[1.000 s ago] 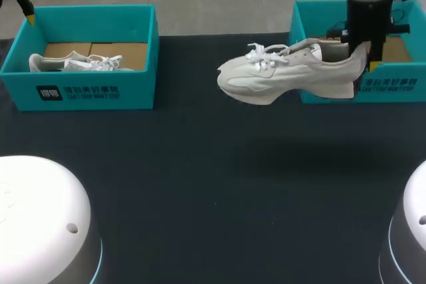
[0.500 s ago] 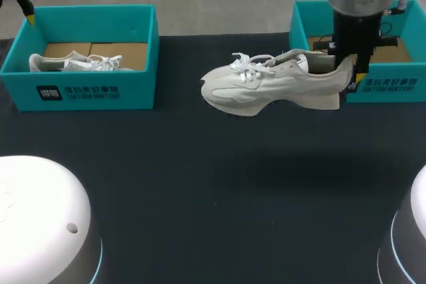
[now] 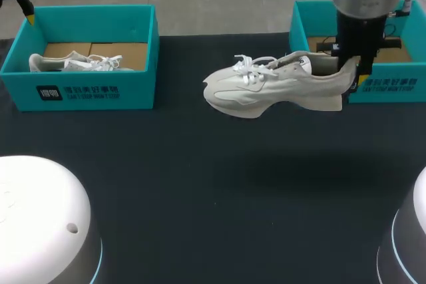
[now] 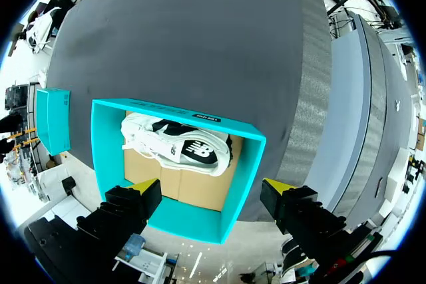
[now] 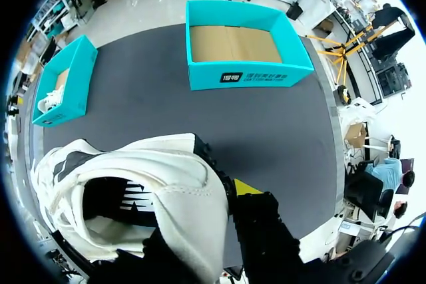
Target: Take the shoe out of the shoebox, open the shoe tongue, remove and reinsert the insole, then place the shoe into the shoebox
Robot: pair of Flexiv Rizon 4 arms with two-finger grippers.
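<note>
A pale grey sneaker with white laces [image 3: 273, 88] hangs above the dark table, toe pointing left. My right gripper [image 3: 353, 74] is shut on its heel collar. In the right wrist view the sneaker's heel [image 5: 133, 191] fills the space at the gripper [image 5: 223, 187], with one yellow-tipped finger [image 5: 247, 187] outside the collar and the other hidden inside. Behind it lies the empty teal shoebox [image 3: 393, 86] [image 5: 243, 51]. My left gripper [image 4: 212, 191] [image 3: 25, 6] hovers open, high over the left teal shoebox [image 3: 86, 91] [image 4: 239, 184].
The left shoebox holds a second pale sneaker [image 3: 73, 63] [image 4: 176, 147] on its cardboard floor. Dark table surface [image 3: 200, 191] stretches under and in front of the hanging sneaker. Two white rounded arm bases [image 3: 40, 217] [image 3: 406, 231] stand at the near corners.
My right gripper carried the sneaker leftward, away from the right shoebox, then eased back slightly. The left arm has not moved.
</note>
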